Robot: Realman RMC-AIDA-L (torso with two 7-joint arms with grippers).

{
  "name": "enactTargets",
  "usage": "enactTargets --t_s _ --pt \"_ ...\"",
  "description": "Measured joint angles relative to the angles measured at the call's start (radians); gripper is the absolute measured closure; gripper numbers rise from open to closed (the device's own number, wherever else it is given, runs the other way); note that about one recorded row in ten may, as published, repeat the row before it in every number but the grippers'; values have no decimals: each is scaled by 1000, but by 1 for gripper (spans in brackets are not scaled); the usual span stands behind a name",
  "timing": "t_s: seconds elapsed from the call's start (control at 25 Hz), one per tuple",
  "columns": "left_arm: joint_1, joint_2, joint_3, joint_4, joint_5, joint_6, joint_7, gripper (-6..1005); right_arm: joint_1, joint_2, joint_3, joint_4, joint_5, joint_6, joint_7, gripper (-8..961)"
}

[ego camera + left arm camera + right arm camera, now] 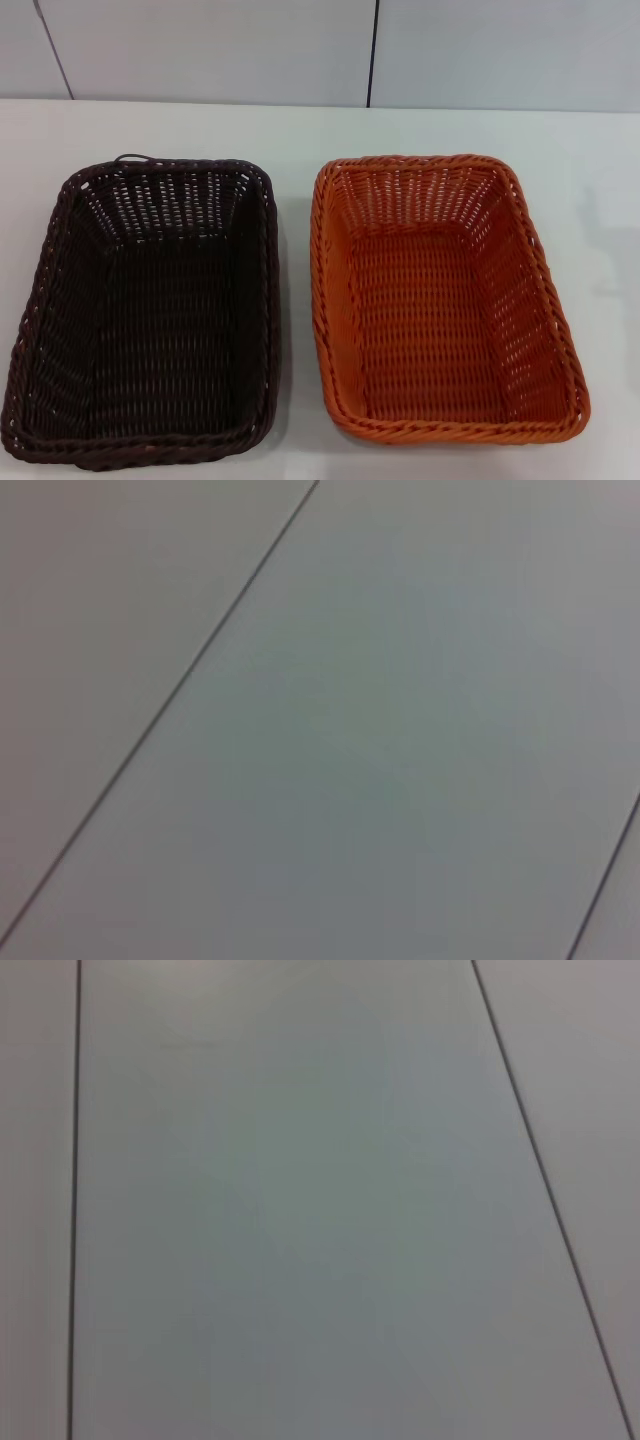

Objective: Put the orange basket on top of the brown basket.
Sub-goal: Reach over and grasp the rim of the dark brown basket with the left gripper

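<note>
With no pincer in view, I judged the orange basket point(440, 300), at 3 o'clock of the brown basket point(150, 310), might snag rims when lifted.

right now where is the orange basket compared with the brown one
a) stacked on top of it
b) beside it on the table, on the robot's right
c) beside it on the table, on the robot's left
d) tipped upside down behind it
b: in the head view the orange basket stands upright on the white table, to the robot's right of the brown basket, a narrow strip of table showing between them; no gripper is in view.
</note>
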Motion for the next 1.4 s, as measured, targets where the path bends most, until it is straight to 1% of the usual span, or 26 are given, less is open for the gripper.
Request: enactTargets --t_s 0.08,0.12,0.24,0.28,0.32,0.36,0.4,0.48,0.52,0.56,0.6,0.64,0.68,0.72,0.76,0.84,0.88,0.92,1.04,1.12,1.16,1.2,1.24,1.28,1.32,1.4 --pt "3 16 41 -5 1 4 -37 195 12 0 0 -8 0 2 0 163" --pt "3 16 41 -5 1 4 -37 195 12 0 0 -8 0 2 0 163" --pt "9 43 97 -23 27 7 -113 196 20 0 5 -10 0 5 0 164" --pt "8 55 110 -49 73 6 -171 196 24 0 7 -11 1 6 0 164" --pt "8 55 110 -49 73 6 -171 196 24 0 7 -11 1 6 0 164" --pt "8 57 111 -87 128 6 -228 196 27 0 8 -12 0 7 0 163" --pt "8 57 111 -87 128 6 -228 196 27 0 8 -12 0 7 0 163" --pt "8 57 108 -132 192 5 -312 196 29 0 8 -12 1 7 0 163" --pt "8 57 108 -132 192 5 -312 196 29 0 8 -11 1 7 0 163" --pt "9 59 107 -163 239 -2 -384 196 29 0 8 -9 0 7 0 163" --pt "9 59 107 -163 239 -2 -384 196 29 0 8 -9 0 7 0 163" --pt "9 61 107 -178 257 -7 -414 197 29 0 8 -7 1 7 0 163" --pt "11 67 109 -223 320 -22 -500 197 29 0 8 -5 0 7 0 164" --pt "11 67 109 -223 320 -22 -500 197 29 0 8 -5 0 7 0 164" --pt "11 73 107 -260 384 -37 -582 197 29 -1 8 -2 -2 7 0 164" --pt "11 78 106 -288 439 -52 -649 197 29 -1 8 -1 -3 7 0 164" --pt "10 87 108 -324 514 -79 -745 197 30 -1 8 0 -3 7 0 164" --pt "10 87 108 -324 514 -79 -745 197 30 -1 8 0 -3 7 0 164" --pt "1 93 112 -408 666 -147 -888 198 38 -2 9 -1 -4 8 0 164" --pt "-9 83 112 -492 787 -188 -962 198 45 -3 10 -4 -5 9 0 164" --pt "-18 68 113 -559 876 -211 -1010 198 52 -3 11 -7 -6 12 0 163" --pt "-18 68 113 -559 876 -211 -1010 198 52 -3 11 -7 -6 12 0 163" --pt "-23 56 113 -602 929 -222 -1038 198 55 -3 12 -8 -6 14 0 163" --pt "-28 35 113 -656 990 -228 -1060 198 61 -3 15 -8 -7 22 0 163" --pt "-28 35 113 -656 990 -228 -1060 198 63 -3 17 -9 -7 27 0 163" --pt "-42 -32 113 -816 1156 -232 -1115 198 65 -3 19 -9 -7 32 0 163"
